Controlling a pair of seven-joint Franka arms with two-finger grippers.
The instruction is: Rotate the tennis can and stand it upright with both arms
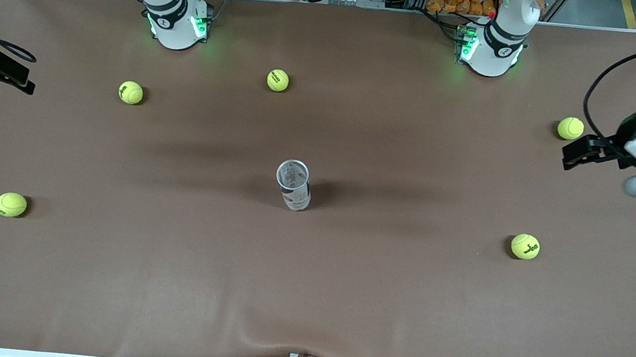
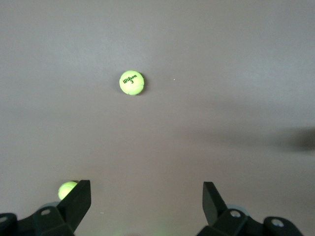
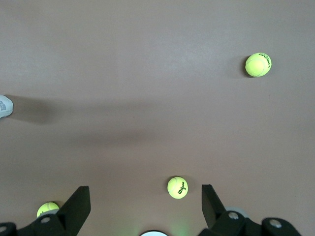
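- Your left end effector [image 2: 146, 196] hung in the air over the desk's edge at the left arm's end, its fingers [image 2: 78, 199] spread wide apart with nothing between them.
- In the front view that left end effector [image 1: 580, 152] showed as a black claw on a white wrist, just beside one ball [image 1: 570, 128] near the same end.
- Its wrist view looked down on bare desk [image 2: 221, 73], with a Wilson ball [image 2: 132, 82] lying ahead of the fingers and a second ball [image 2: 66, 190] peeking out by one fingertip.
- Your right end effector [image 3: 146, 201] also stood wide apart and empty, with its fingers [image 3: 78, 204] framing brown desk.
- In the front view the right end effector [image 1: 10, 76] sat at the desk's edge at the right arm's end, raised and well apart from the can.
- Its wrist view showed three balls: one [image 3: 177, 187] between the fingers' line, one [image 3: 47, 209] beside a fingertip and one [image 3: 258, 64] farther out; a sliver of the can [image 3: 4, 105] showed at the frame's edge.
- You had the can [image 1: 293, 184] standing upright near the middle of the desk [image 1: 307, 294], open rim up, touched by neither end effector.
- Five balls lay scattered round it, all well apart from it: three [image 1: 278, 80] [image 1: 131, 92] toward the bases, and two [image 1: 11, 204] [image 1: 525, 246] nearer the camera.
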